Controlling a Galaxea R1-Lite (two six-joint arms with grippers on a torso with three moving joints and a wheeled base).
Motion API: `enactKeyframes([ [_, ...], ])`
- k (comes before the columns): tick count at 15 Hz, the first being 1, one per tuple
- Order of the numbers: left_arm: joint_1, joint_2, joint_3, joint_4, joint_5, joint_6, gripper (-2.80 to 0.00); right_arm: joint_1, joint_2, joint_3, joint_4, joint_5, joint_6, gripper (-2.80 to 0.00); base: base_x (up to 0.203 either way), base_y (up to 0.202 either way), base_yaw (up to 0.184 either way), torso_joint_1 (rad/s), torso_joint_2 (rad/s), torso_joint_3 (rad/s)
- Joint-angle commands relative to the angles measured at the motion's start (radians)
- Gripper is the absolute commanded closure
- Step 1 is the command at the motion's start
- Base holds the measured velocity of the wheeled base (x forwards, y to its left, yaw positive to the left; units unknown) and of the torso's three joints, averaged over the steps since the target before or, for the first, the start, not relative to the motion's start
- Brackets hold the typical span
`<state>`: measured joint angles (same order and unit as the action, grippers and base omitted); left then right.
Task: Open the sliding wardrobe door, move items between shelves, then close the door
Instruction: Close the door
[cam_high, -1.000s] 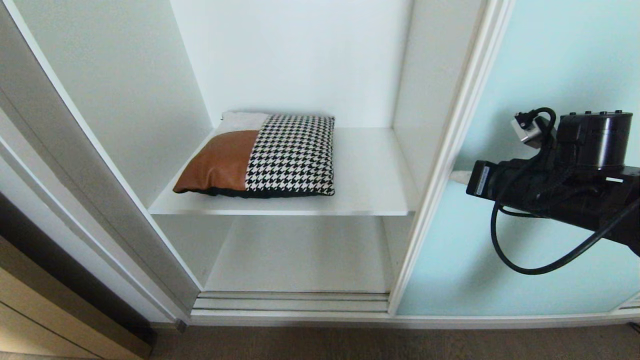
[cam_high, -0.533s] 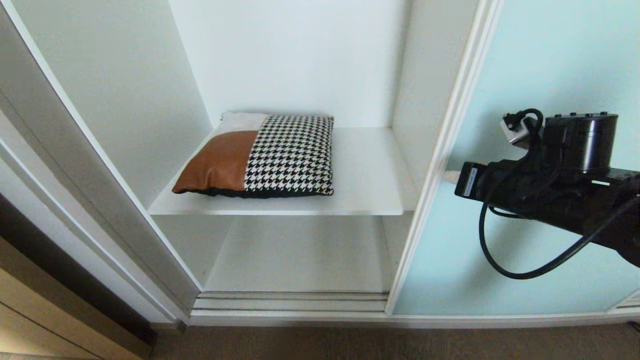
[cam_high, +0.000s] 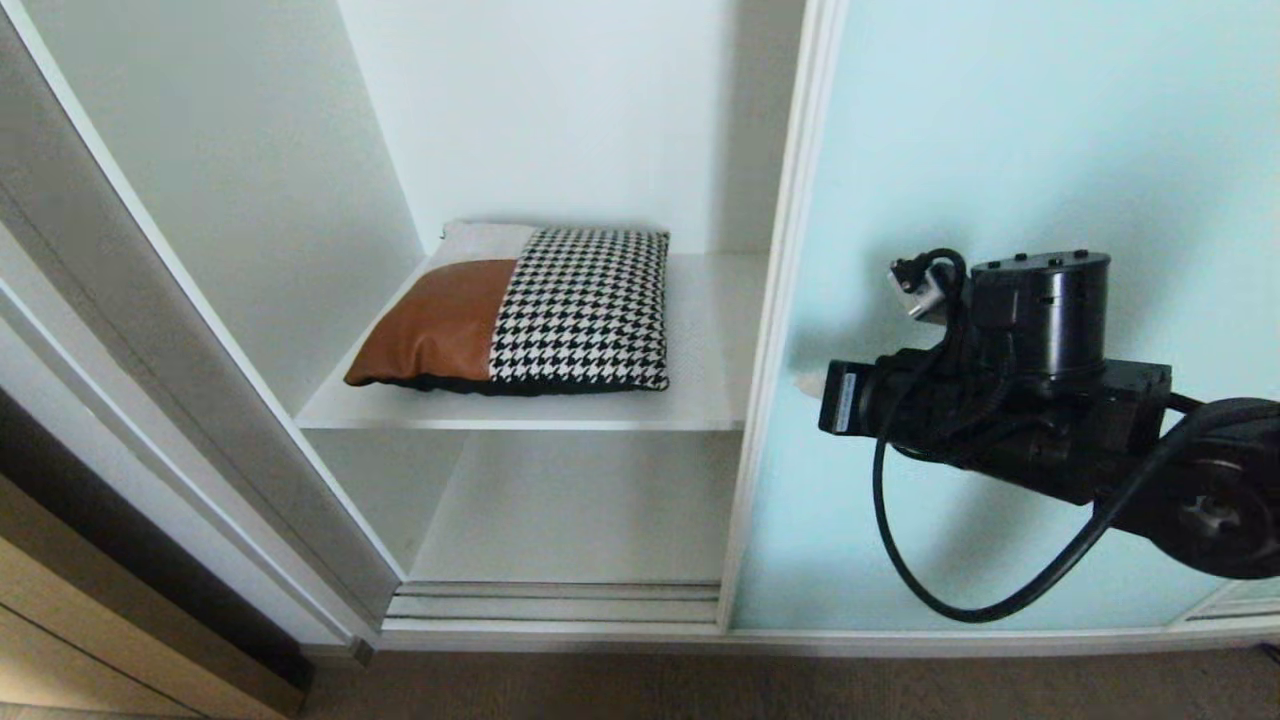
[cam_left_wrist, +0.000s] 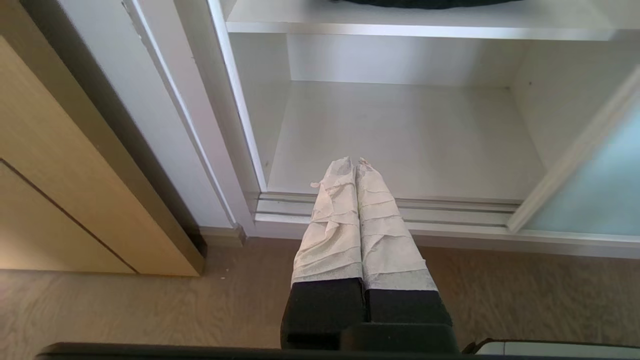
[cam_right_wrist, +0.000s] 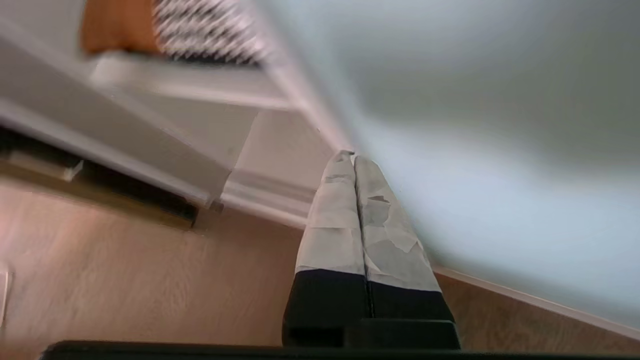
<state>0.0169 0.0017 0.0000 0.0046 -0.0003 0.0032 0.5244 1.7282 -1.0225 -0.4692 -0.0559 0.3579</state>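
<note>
The sliding wardrobe door (cam_high: 1000, 150), frosted aqua glass in a slim white frame, covers the wardrobe's right part. My right gripper (cam_high: 808, 384) is shut and empty, with its tips against the glass just beside the door's left frame. The right wrist view shows the same gripper (cam_right_wrist: 352, 156) at the door (cam_right_wrist: 475, 125). A tan, houndstooth and grey cushion (cam_high: 520, 310) lies on the upper shelf (cam_high: 710, 390). The lower shelf (cam_high: 580, 510) is bare. My left gripper (cam_left_wrist: 354, 161) is shut and empty, low in front of that lower shelf (cam_left_wrist: 400, 130).
The wardrobe's white left side frame (cam_high: 150, 330) slants down to the bottom track (cam_high: 560, 605). A tan wooden panel (cam_high: 60, 640) stands at the far left. Brown floor (cam_high: 700, 690) runs along the front.
My right arm has swung left and the door's edge has slid left with it, narrowing the opening. The cushion has stayed put.
</note>
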Motion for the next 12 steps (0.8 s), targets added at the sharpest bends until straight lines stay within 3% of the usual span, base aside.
enactKeyframes([
  [1,0.000,0.001,0.002,0.000,0.000,0.000,0.00,0.074,0.033,-0.016,-0.003,-0.030,-0.018,0.00,0.000,0.000,0.000,0.000,0.00,0.000],
  [6,0.000,0.001,0.002,0.000,0.000,0.000,0.00,0.238,0.054,-0.051,-0.005,-0.089,-0.033,0.00,0.000,0.000,0.000,0.000,0.00,0.000],
  [12,0.000,0.001,0.002,0.000,0.000,0.000,0.00,0.267,-0.140,0.006,0.003,-0.088,-0.025,0.00,0.000,0.000,0.000,0.000,0.00,0.000],
])
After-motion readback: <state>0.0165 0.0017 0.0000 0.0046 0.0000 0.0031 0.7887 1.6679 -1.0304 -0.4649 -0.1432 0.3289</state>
